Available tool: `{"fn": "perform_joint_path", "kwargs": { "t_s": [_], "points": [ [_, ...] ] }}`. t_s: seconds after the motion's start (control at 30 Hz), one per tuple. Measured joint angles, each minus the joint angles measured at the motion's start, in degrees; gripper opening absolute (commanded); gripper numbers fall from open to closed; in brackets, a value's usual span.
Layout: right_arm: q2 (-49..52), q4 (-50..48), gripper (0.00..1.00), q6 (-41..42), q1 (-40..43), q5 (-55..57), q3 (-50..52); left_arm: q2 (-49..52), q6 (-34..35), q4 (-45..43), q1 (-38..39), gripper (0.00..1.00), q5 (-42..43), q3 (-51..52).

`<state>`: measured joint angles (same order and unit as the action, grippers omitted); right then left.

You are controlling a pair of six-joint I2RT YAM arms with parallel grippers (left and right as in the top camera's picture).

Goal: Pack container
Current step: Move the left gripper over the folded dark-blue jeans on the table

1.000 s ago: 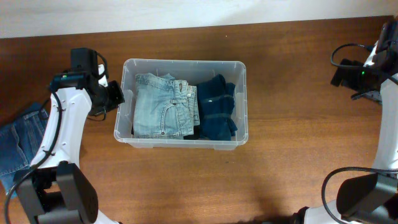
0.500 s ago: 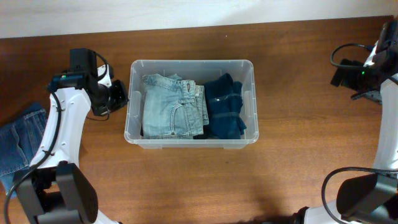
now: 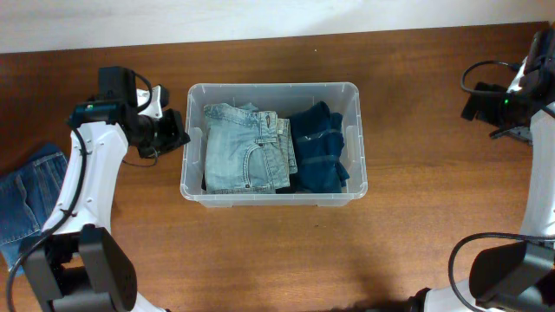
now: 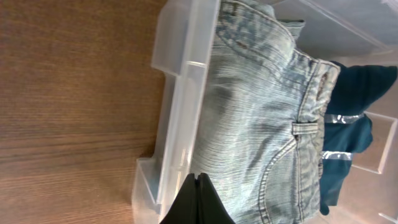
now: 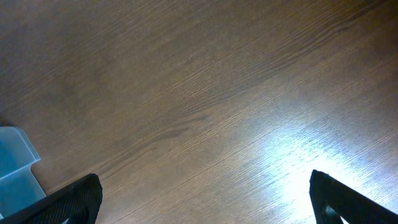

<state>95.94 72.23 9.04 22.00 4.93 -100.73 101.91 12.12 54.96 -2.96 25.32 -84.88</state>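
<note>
The clear plastic container (image 3: 270,87) stands at mid table. It holds folded light blue jeans (image 3: 247,147) on the left and a dark blue garment (image 3: 319,149) on the right. My left gripper (image 3: 176,137) is shut and empty, its tips against the container's left wall. In the left wrist view the shut jaws (image 4: 198,182) sit at the container's rim (image 4: 180,93), with the light jeans (image 4: 261,112) and the dark garment (image 4: 356,93) beyond. My right gripper (image 5: 205,205) is open and empty over bare wood at the far right.
Another pair of blue jeans (image 3: 26,198) lies on the table at the left edge, behind the left arm. The table's back edge meets a pale wall. A corner of the container (image 5: 15,168) shows in the right wrist view.
The container has slid to the right across the table, with my shut left gripper following against its left wall. The right arm has not moved.
</note>
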Motion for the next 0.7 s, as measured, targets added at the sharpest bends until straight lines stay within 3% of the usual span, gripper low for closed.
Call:
{"fn": "perform_joint_path", "kwargs": {
  "t_s": [0.27, 0.57, 0.7],
  "points": [
    [0.0, 0.0, 0.99, 0.0, 0.0, 0.0, 0.0, 0.0, -0.4, -1.0, -1.9, 0.0, 1.9, 0.0],
    [0.0, 0.0, 0.99, 0.0, 0.0, 0.0, 0.0, -1.2, -0.6, 2.1, -12.2, 0.0, 3.3, 0.0],
    [0.0, 0.0, 0.99, 0.0, 0.0, 0.0, 0.0, -3.2, -0.6, 5.5, -17.9, 0.01, -1.2, 0.0]
  ]
}}
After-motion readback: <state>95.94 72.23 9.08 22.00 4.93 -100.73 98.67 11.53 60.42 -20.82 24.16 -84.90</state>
